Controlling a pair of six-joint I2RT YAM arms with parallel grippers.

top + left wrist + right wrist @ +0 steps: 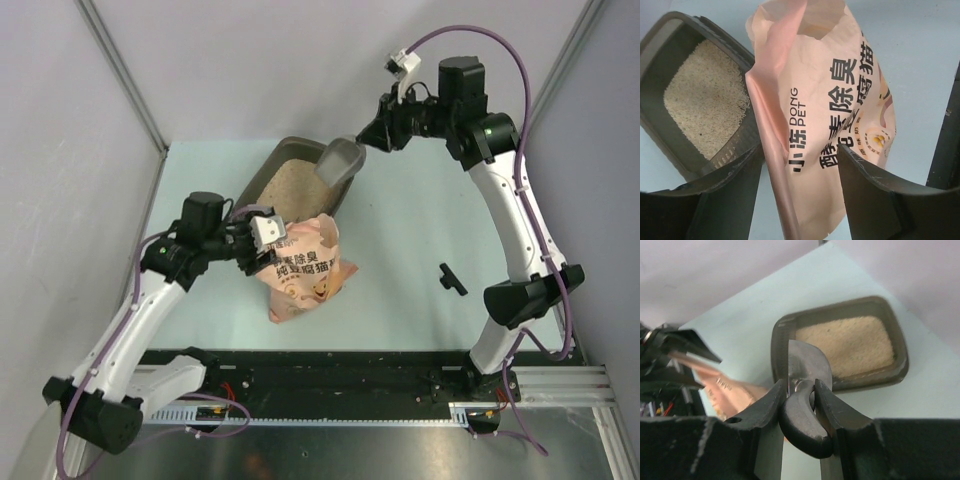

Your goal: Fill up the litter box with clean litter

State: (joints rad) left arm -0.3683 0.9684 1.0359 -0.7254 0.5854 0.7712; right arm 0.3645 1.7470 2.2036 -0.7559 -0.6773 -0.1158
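My left gripper (800,152) spread over soft salmon-pink bag (305,275), right gripper (801,387) pinching grey metal scoop (340,160); loose beige granular litter (290,185) at twelve o'clock should flow, so scoop, don't grasp.

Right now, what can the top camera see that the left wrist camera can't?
Only the top view shows the right hand holding the grey scoop near the litter box, plus a small black piece lying on the table. Only the left wrist view lets you read DONG PET on the pink bag. Both show the bag, the box and the pale litter inside it.
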